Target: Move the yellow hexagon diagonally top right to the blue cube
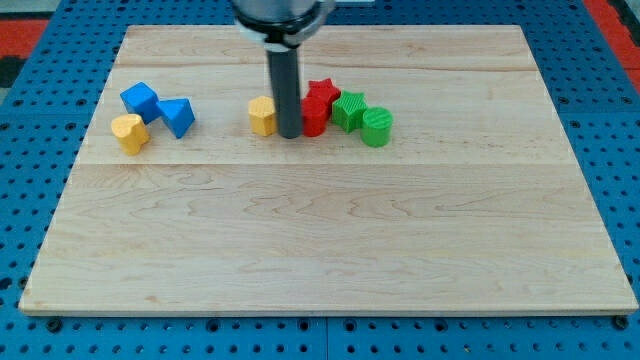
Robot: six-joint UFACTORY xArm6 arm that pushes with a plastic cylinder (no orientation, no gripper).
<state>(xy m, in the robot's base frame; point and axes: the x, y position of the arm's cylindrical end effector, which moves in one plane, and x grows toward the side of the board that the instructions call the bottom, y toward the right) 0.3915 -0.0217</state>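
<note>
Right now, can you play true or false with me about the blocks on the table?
1. My tip is just right of the yellow hexagon. True.
2. The blue cube sits at the view's right. False: it is at the view's left, beside the blue triangle block.
3. A yellow heart-shaped block lies just below the blue cube. True.
4. The red star is alone at the view's bottom. False: it is in the upper middle, next to two green blocks.
</note>
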